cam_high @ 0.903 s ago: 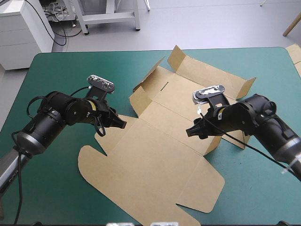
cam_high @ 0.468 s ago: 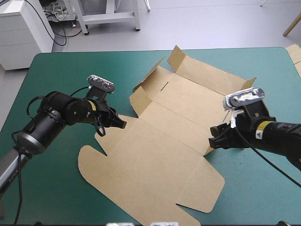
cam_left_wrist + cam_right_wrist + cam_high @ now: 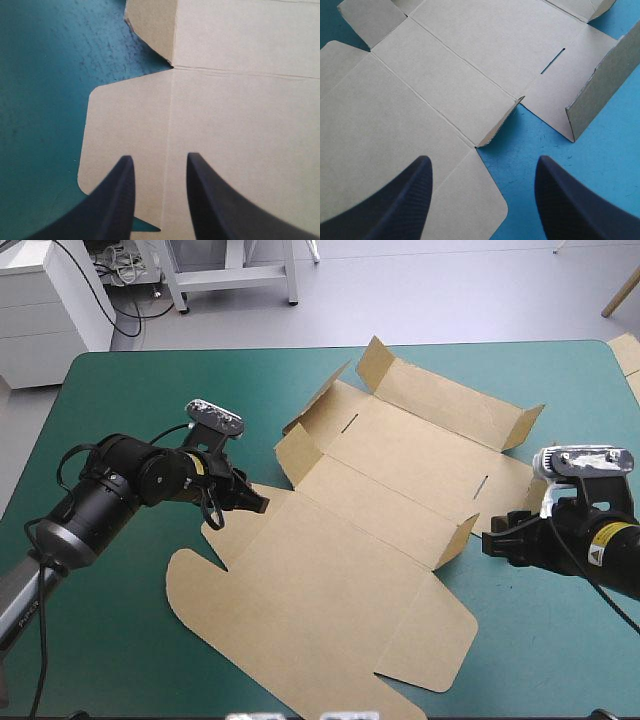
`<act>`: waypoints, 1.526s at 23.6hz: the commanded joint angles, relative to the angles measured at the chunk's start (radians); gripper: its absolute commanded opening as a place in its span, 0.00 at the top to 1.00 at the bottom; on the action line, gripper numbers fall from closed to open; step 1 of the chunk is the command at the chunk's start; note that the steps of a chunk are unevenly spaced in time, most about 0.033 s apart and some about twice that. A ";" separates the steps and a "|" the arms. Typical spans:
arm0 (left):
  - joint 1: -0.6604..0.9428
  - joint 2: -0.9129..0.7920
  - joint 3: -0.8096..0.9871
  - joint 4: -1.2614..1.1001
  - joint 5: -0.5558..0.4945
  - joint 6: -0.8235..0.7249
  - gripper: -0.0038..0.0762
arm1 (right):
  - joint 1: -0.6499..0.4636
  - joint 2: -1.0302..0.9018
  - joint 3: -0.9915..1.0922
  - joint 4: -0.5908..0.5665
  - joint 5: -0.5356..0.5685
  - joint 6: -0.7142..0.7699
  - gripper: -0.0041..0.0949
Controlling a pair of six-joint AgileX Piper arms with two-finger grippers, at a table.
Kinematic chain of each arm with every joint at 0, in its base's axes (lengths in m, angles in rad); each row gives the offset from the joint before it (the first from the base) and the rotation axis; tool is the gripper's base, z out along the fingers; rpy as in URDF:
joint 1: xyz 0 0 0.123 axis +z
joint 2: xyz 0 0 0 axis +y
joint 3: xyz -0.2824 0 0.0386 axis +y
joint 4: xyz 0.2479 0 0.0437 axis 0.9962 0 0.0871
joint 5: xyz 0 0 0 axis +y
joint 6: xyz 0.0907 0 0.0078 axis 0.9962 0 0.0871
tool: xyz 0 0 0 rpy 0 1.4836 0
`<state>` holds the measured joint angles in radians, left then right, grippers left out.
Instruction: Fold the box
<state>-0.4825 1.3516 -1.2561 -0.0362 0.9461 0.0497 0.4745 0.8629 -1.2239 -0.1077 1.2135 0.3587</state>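
Pulled the right gripper (image 3: 495,544) back, compared with the earlier views: formerly above the right part of the flat cut sheet of brown board, the box (image 3: 350,540), now clear of its right edge and high over the teal-green worktop cover (image 3: 120,640). Left the short brown side flap (image 3: 458,540) half-raised beside it, touched by nothing. Means, probably, a reset rather than progress: still a mostly flat sheet, with only the far wall (image 3: 450,405) and the end flaps tilted up, nothing tucked, folding barely begun. Lies mid-worktop, broad lid panel toward the near edge.

Held angled down from the right, pointing at the box's right edge, black fingers spread wide and empty, the half-raised flap just ahead of them. Kept the left gripper (image 3: 159,158) where it was: reaching in from the left, angled down over the rounded flap (image 3: 125,125) at the box's left edge, fingers parted a little astride a crease, pinching nothing visible. Not touching the board.
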 commanded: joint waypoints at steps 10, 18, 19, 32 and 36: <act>0.002 -0.028 -0.035 -0.004 -0.040 -0.003 0.65 | 0.001 -0.008 0.165 -0.040 -0.173 0.336 0.40; 0.002 -0.028 -0.035 -0.010 -0.038 -0.003 0.65 | 0.001 0.015 0.215 -0.023 -0.245 0.386 0.40; 0.002 -0.028 -0.035 -0.010 -0.038 -0.003 0.65 | 0.001 0.036 0.215 -0.032 -0.245 0.417 0.40; 0.002 -0.028 -0.035 -0.004 -0.040 -0.003 0.65 | 0.001 0.316 0.215 -0.149 -0.314 0.537 0.40; 0.002 -0.028 -0.035 -0.004 -0.037 -0.003 0.65 | 0.001 0.375 0.215 -0.145 -0.337 0.544 0.40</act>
<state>-0.4825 1.3516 -1.2561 -0.0321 0.9461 0.0497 0.4745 1.2239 -0.9857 -0.2300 0.9238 0.8935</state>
